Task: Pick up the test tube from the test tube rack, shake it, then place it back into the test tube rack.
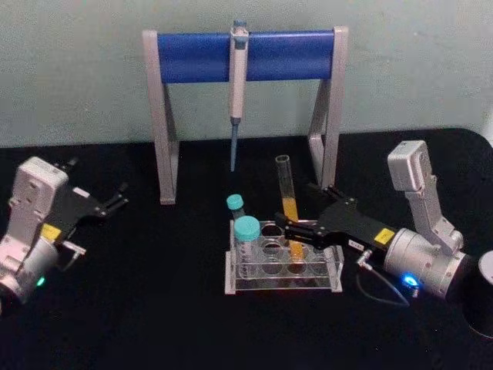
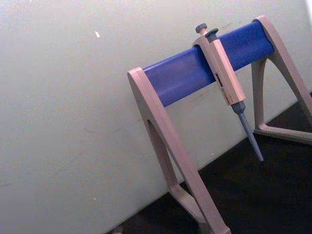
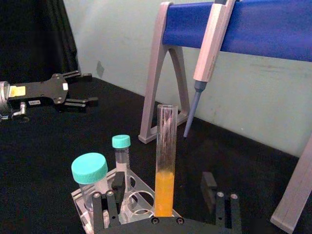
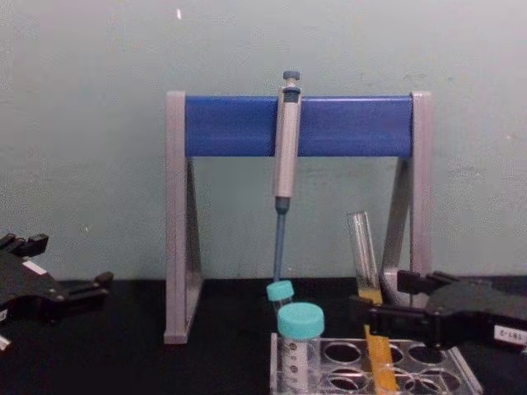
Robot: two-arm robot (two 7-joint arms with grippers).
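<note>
Head view: right gripper (image 1: 291, 229) has its fingers spread on both sides of the test tube (image 1: 288, 202), which stands tilted in the test tube rack (image 1: 283, 266) — not gripped yet. Risk: closing off-centre pushes the tube against the hole edge, liquid may spill. Room above is free; pipette (image 1: 236, 85) hangs behind. Left gripper (image 1: 115, 199) is parked w/ fingers apart, far left.

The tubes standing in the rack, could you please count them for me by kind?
Uncapped test tube with orange-yellow liquid: 1
Wide tube with teal screw cap: 1
Small teal-capped tube: 1
Total: 3 tubes in the test tube rack
</note>
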